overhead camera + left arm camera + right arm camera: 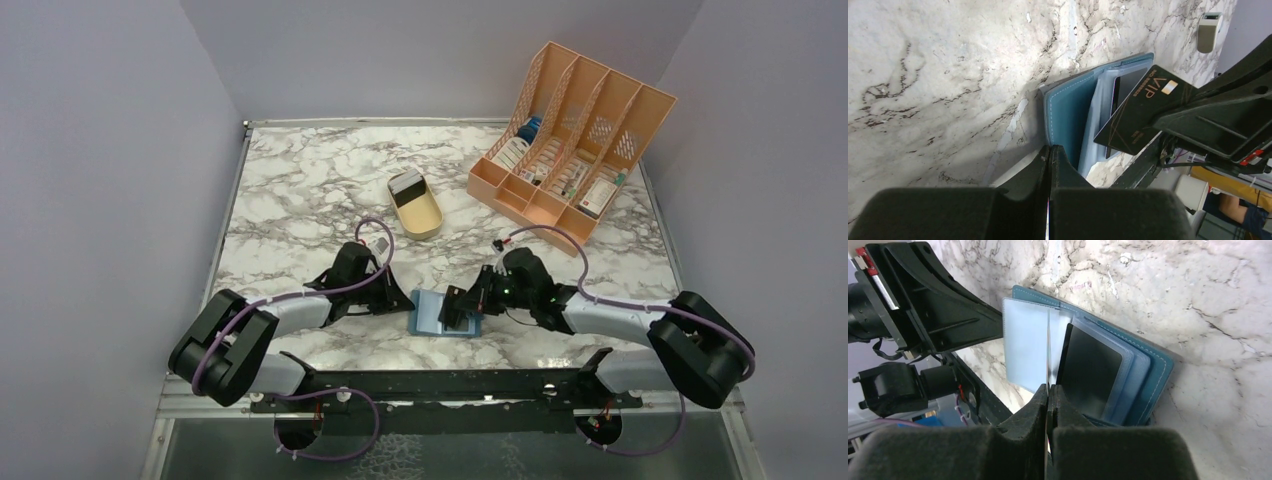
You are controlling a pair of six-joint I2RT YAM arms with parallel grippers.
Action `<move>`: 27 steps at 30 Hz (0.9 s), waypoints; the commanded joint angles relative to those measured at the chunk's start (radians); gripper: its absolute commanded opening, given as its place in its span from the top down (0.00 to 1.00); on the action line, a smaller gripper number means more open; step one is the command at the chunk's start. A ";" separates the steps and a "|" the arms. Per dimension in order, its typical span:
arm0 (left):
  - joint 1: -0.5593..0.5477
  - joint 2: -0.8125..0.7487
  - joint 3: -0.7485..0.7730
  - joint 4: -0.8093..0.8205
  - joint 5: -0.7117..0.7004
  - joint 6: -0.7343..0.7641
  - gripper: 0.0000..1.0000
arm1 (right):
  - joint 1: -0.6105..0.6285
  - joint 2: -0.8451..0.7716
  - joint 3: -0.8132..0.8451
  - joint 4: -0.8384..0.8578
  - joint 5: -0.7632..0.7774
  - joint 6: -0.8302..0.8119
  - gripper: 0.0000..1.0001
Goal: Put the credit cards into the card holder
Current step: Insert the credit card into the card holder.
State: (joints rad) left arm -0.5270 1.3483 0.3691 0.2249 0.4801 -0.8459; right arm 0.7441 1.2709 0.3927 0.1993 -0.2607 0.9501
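Note:
The card holder [428, 318] lies open on the marble between the two arms, teal back [1065, 115] down and pale blue pockets [1025, 347] up. My right gripper [1048, 387] is shut on a black credit card [1140, 115] with gold VIP lettering, held tilted over the pockets. In the right wrist view this card shows edge-on. A second dark card [1090, 370] sits in a pocket. At the holder's left edge my left gripper [1050, 148] is shut, its tips against the teal cover and nothing visible between them. From above, the two grippers [398, 300] [458, 312] flank the holder.
A tan oval tray [415, 205] with a small pale item at its far end stands behind the holder. An orange slotted file rack [570, 140] holding several items stands at the back right. Grey walls enclose the table.

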 commanded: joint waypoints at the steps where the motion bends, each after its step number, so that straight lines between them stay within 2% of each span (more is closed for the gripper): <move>1: -0.009 -0.028 -0.020 0.031 0.007 -0.023 0.97 | -0.005 0.048 0.039 0.107 -0.081 -0.003 0.99; 10: -0.009 -0.071 -0.015 -0.015 0.003 -0.026 0.71 | -0.005 0.099 0.071 -0.032 -0.046 -0.059 0.99; 17: -0.009 -0.136 0.005 -0.060 -0.015 -0.007 0.57 | -0.005 0.064 0.103 -0.147 0.004 -0.102 0.99; 22: -0.008 -0.120 0.003 -0.010 0.026 -0.006 0.50 | -0.005 0.058 0.127 -0.192 0.011 -0.124 0.99; 27: -0.008 -0.078 -0.002 0.022 0.052 0.000 0.48 | -0.005 0.084 0.139 -0.196 -0.014 -0.130 0.99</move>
State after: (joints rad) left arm -0.5323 1.2385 0.3531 0.2001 0.4870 -0.8608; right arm 0.7441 1.3464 0.5064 0.0441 -0.2867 0.8516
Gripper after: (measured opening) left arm 0.514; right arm 0.013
